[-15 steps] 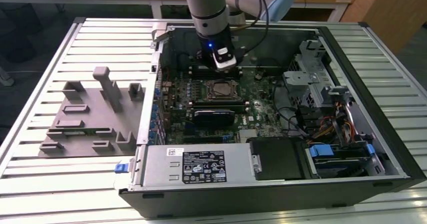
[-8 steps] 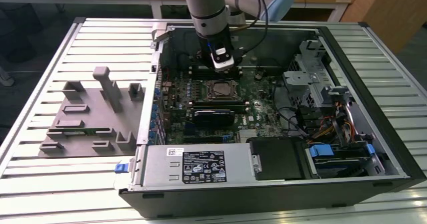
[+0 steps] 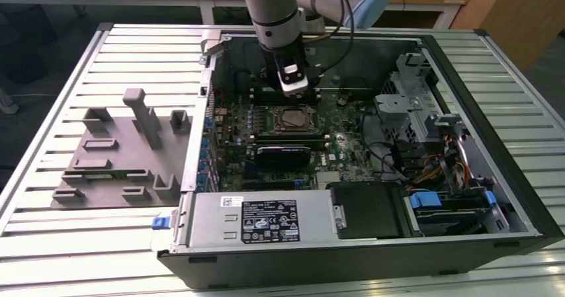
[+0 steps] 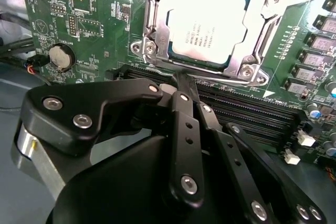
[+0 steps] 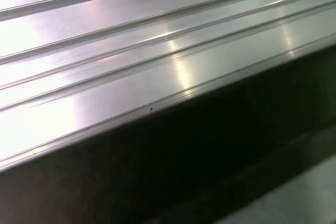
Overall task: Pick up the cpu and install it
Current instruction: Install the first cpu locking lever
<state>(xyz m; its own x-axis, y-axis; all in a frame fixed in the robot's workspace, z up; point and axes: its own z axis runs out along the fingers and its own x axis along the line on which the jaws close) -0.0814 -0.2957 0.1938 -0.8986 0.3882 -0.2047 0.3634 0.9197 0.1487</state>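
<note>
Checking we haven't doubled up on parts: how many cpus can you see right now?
1. The cpu sits in the motherboard socket inside its metal frame, just ahead of the gripper, whose fingers are shut and empty. Others may be hidden elsewhere.

An open computer case (image 3: 353, 244) lies on a ribbed metal tabletop (image 3: 53, 244), filling the centre and right of the frame. The arm (image 3: 274, 12) comes down from the top centre, its gripper (image 3: 294, 85) just above the cpu (image 3: 292, 118) seated in the motherboard socket. A grey block fixture (image 3: 124, 151) sits at left.
</note>
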